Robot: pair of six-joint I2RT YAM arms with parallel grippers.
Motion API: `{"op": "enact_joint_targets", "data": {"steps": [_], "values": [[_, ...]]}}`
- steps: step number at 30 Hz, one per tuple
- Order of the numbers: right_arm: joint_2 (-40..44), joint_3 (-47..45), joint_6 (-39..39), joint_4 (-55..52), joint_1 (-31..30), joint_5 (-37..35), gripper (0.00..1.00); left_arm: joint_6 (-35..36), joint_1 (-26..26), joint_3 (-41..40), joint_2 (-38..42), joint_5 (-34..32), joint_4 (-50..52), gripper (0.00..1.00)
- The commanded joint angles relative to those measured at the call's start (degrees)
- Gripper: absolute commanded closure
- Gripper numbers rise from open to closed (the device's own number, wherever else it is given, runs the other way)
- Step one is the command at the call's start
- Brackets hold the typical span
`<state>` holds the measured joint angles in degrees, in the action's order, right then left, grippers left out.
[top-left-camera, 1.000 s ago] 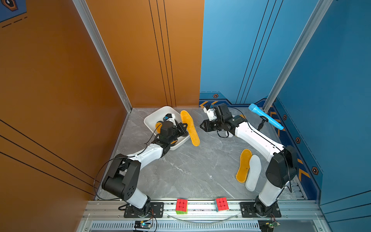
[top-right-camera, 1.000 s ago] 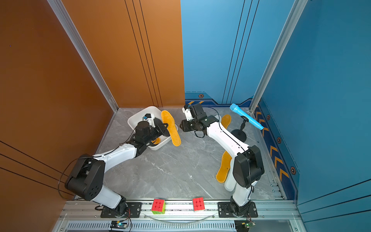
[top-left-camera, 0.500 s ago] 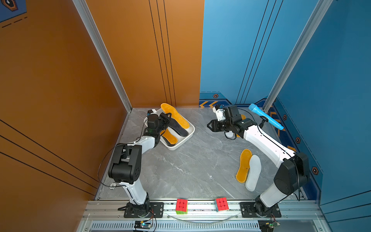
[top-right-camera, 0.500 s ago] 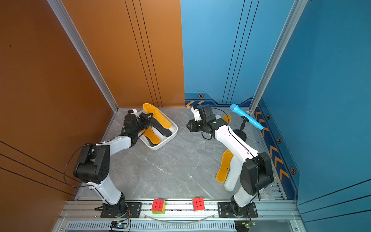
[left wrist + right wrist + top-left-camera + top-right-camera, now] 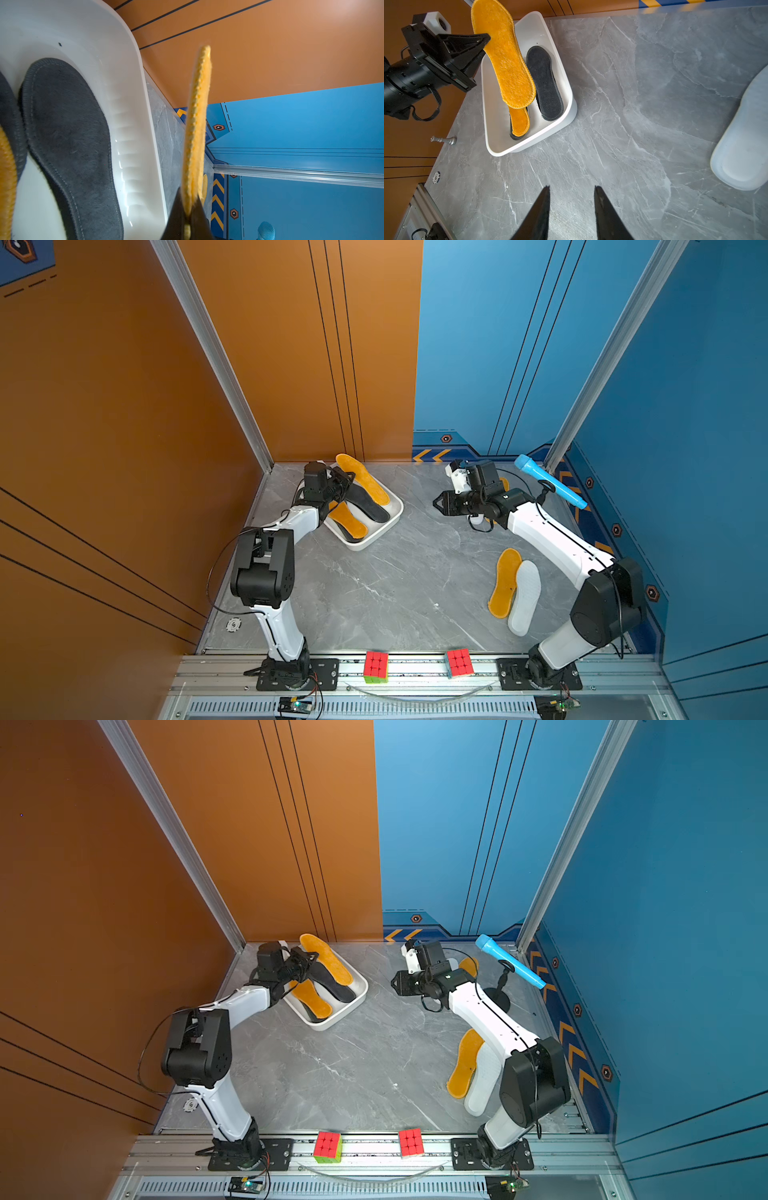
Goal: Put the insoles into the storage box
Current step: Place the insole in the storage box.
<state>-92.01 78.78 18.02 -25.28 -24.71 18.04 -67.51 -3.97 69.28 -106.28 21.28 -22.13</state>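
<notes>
**Left gripper pinches an orange insole over the storage box**

Nearest, on the front rail, sit two puzzle cubes (image 5: 376,667), well apart from everything on the grey marble table (image 5: 395,593). Farther in, close to the right arm's base, a loose orange insole (image 5: 504,583) and a white insole (image 5: 524,597) lie flat side by side with their edges touching. Both are outside the box.

Past mid-table, on the side by the orange wall, stands the storage box (image 5: 365,545). Inside it a dark grey insole (image 5: 545,83) lies along one long wall. Beside that, a boxed orange insole (image 5: 520,120) rests on top of another dark insole (image 5: 513,136).

The left gripper (image 5: 488,38) has its jaws pressed together on the edge of the held orange insole (image 5: 504,56). That insole hangs tilted over the box. One end reaches past the far rim and the other is above the dark grey insole.

The right gripper (image 5: 572,188) hovers over bare table between the box and the microphone stand, jaws spread with nothing between them.

Farthest back, a far orange insole (image 5: 468,966) shows partly behind the right arm. Near the blue wall, a blue microphone (image 5: 548,481) slants on its black stand (image 5: 496,998)
</notes>
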Motion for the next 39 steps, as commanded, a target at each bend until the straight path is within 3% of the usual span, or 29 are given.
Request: {"op": "enact_joint_targets", "data": {"steps": [1,12,18,39], "values": [[1.75,-0.85,0.69,0.93,0.49,0.76,0.63,1.65,1.28,1.63,-2.29,2.10,4.28,1.00],[2.05,-2.49,1.23,1.87,1.50,1.47,0.63,0.62,1.42,4.82,-7.44,5.29,7.58,1.00],[2.05,-3.17,1.40,2.29,1.84,1.63,0.63,2.38,1.15,7.39,-8.42,2.79,13.28,1.00],[1.75,-6.16,2.30,4.97,4.30,3.83,0.63,2.33,-0.16,13.61,-15.80,0.72,17.88,0.97]]}}
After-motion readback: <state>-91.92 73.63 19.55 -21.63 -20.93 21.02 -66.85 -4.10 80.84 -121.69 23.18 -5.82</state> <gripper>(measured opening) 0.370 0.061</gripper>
